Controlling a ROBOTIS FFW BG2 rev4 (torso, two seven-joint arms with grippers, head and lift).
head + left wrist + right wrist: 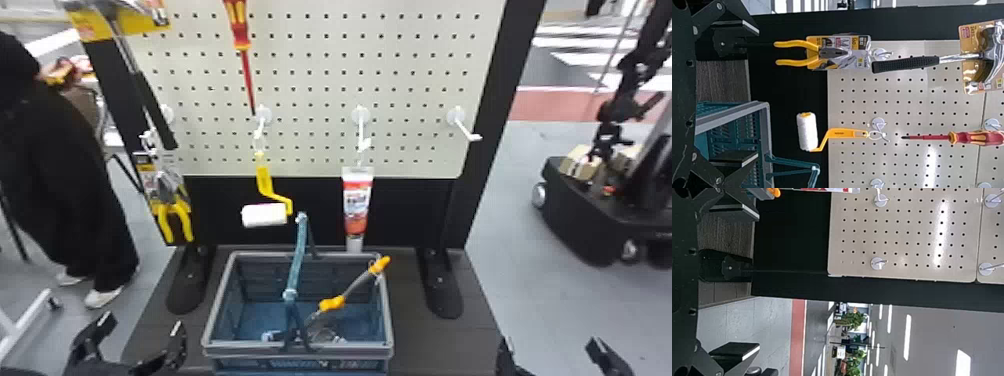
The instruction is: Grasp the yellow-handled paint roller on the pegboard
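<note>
Left gripper (pixel 142 327) was wide open with nothing between the fingers, low off the front left corner of the worktop (pixel 450 325) and facing the pegboard (pixel 320 85). Its own wrist view showed the left gripper (pixel 746 94) with both flat fingers (pixel 736 27) spread far apart and empty. Right gripper (pixel 547 345) was parked low off the front right corner, also wide open and empty. In its wrist view the right gripper (pixel 746 280) faced the pegboard's right edge and the black post beside it.

The paint roller (pixel 265 197) hung from a white hook (pixel 261 117) near the middle of the pegboard's lower edge. Its yellow handle was up and the white sleeve was down against the black panel under the board, well apart from both grippers. The left wrist view had the paint roller (pixel 828 135) below centre, nearer the lower finger.

A grey-rimmed blue basket (pixel 385 305) sat at the worktop's front centre with its blue handle upright. Tongs (pixel 350 292) with orange grips leaned inside toward the right rim.

A red screwdriver (pixel 242 45) hung above the roller's hook, and a tube (pixel 357 205) hung on the next hook to the right. Yellow pliers (pixel 172 210) and a hammer (pixel 145 95) hung at the pegboard's left edge.

The floor (pixel 525 280) was grey, with a black cart (pixel 600 220) off to the right.
</note>
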